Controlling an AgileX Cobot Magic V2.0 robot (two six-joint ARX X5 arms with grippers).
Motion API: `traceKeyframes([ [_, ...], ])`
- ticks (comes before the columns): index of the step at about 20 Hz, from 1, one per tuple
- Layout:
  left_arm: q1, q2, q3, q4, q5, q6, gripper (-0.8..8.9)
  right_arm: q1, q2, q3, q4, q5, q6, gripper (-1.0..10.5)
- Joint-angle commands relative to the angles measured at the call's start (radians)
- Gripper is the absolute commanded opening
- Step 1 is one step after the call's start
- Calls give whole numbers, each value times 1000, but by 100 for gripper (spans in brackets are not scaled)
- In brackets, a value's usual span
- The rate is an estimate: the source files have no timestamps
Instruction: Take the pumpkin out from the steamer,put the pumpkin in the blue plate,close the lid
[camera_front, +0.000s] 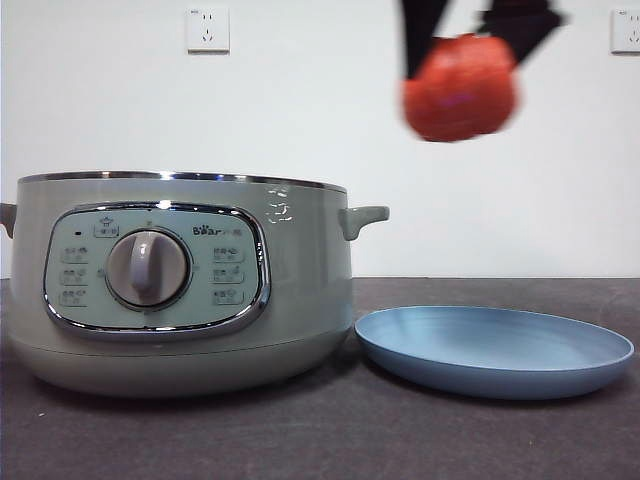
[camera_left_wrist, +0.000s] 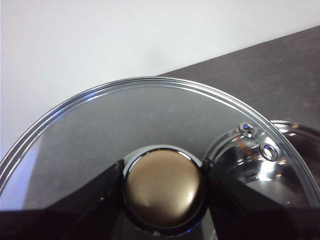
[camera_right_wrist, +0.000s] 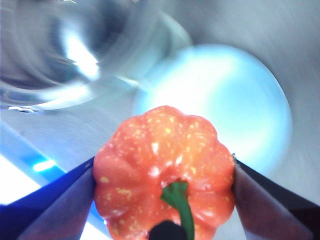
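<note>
My right gripper (camera_front: 462, 70) is shut on the orange-red pumpkin (camera_front: 460, 88), holding it high in the air above the blue plate (camera_front: 495, 350). In the right wrist view the pumpkin (camera_right_wrist: 165, 170) with its green stem sits between both jaws, the plate (camera_right_wrist: 225, 110) below it and the open steamer (camera_right_wrist: 65, 55) beside. The sage-green steamer (camera_front: 180, 285) stands on the left of the table with no lid on it. My left gripper (camera_left_wrist: 162, 187) is shut on the knob (camera_left_wrist: 162, 190) of the glass lid (camera_left_wrist: 100, 130), held off the steamer (camera_left_wrist: 280, 165).
A dark grey tabletop (camera_front: 400, 440) runs under the steamer and plate. A white wall with two power sockets (camera_front: 208, 28) stands behind. The plate lies just right of the steamer's side handle (camera_front: 362, 217).
</note>
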Motion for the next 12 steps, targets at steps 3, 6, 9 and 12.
traceKeyframes([
  [3, -1, 16, 10, 78, 31, 8, -8, -80, -77, -170, 102, 109, 115, -3],
  [6, -1, 35, 10, 104, 51, 8, -8, -84, -150, -346, 251, 202, 152, -3],
  [9, -1, 64, 10, 114, 55, 8, -8, -77, -212, -528, 448, 200, 158, -3],
  [12, -1, 94, 10, 116, 101, 8, -9, -70, -206, -625, 583, 200, 158, -3],
])
